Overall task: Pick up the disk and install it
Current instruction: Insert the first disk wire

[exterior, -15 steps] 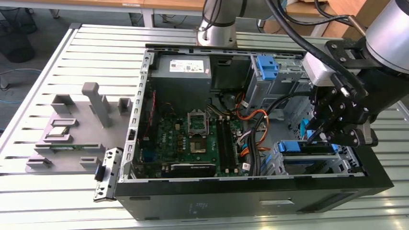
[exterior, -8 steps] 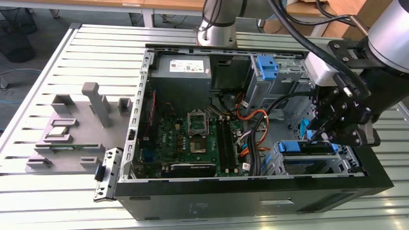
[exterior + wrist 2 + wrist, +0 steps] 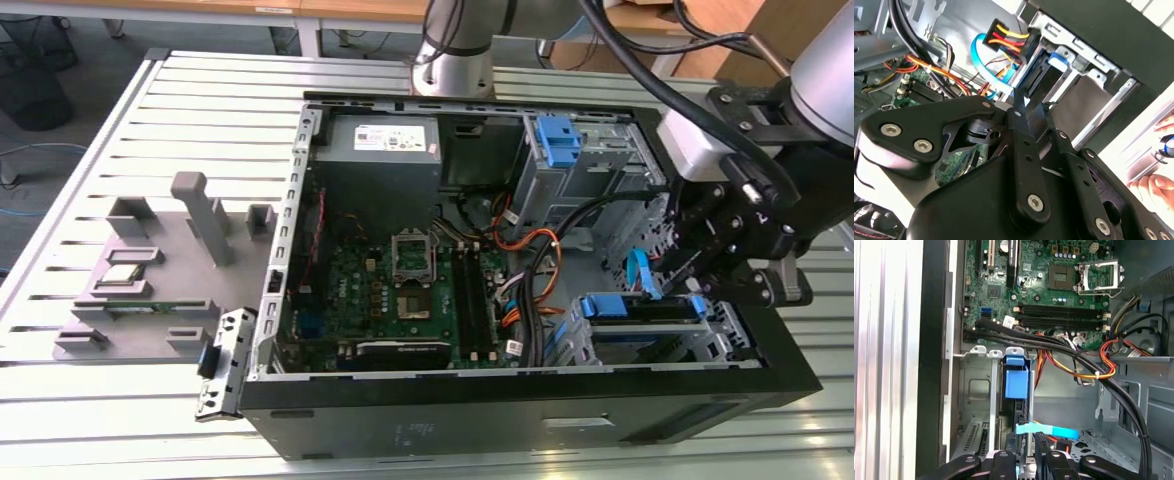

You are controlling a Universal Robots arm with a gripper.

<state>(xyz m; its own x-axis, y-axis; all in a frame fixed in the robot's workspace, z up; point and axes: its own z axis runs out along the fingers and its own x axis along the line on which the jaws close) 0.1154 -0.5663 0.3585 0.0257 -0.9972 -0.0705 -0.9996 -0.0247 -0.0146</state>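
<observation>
Black gripper at the drive bay of the open black computer case.
Its fingers look partly open near the blue-framed silver disk in the grey metal cage.

You are looking at an open computer case lying on the slatted worktop. Its green motherboard is sitting well away from the tool, orange cables are running nearer it, and a grey parts holder is resting farthest off.
</observation>
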